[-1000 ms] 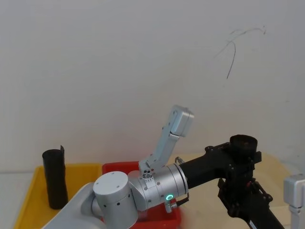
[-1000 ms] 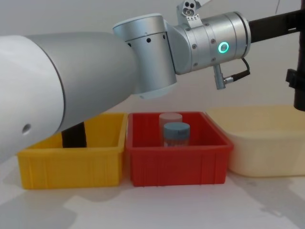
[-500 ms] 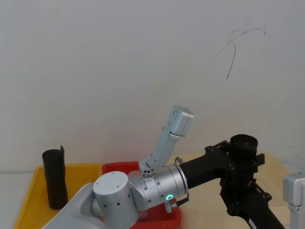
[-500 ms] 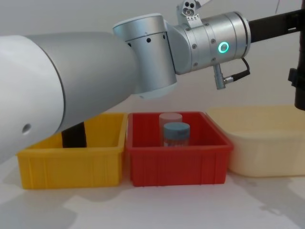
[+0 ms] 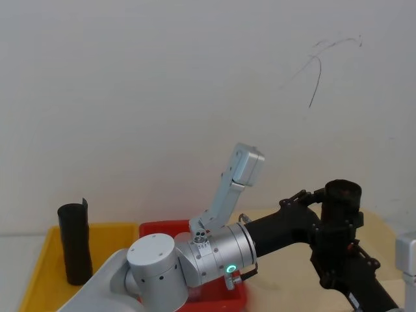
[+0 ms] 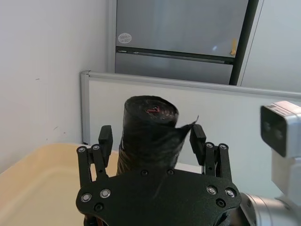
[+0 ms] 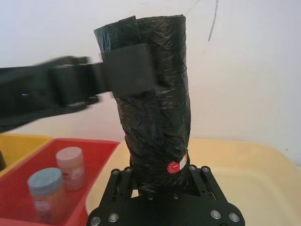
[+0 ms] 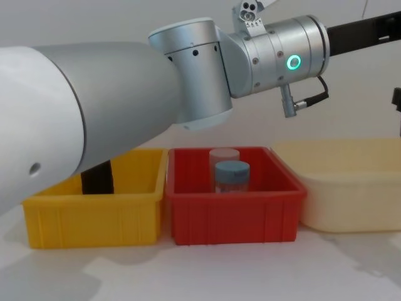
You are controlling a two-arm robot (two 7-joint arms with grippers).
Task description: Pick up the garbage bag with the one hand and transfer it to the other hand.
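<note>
The garbage bag (image 5: pixel 340 194), a black crinkled roll, stands upright in the air above the bins at the right. In the right wrist view the garbage bag (image 7: pixel 157 94) rises straight out of my right gripper (image 7: pixel 160 175), which is shut on its lower end. My left gripper (image 6: pixel 151 137) reaches across from the left and straddles the bag's upper part (image 6: pixel 148 136). It is open, with a small gap showing on each side. One of its pads (image 7: pixel 127 70) lies across the front of the roll.
A second black roll (image 5: pixel 75 244) stands in the yellow bin (image 8: pixel 94 219). The red bin (image 8: pixel 232 213) holds a blue-lidded jar (image 8: pixel 232 175) and a pale-lidded jar (image 8: pixel 223 155). A cream tub (image 8: pixel 351 194) sits at the right. My left arm (image 8: pixel 188 69) spans the space above the bins.
The bag and my right gripper have shifted a little to the right. The black gripper part at the chest view's right edge has nearly slid out of that view.
</note>
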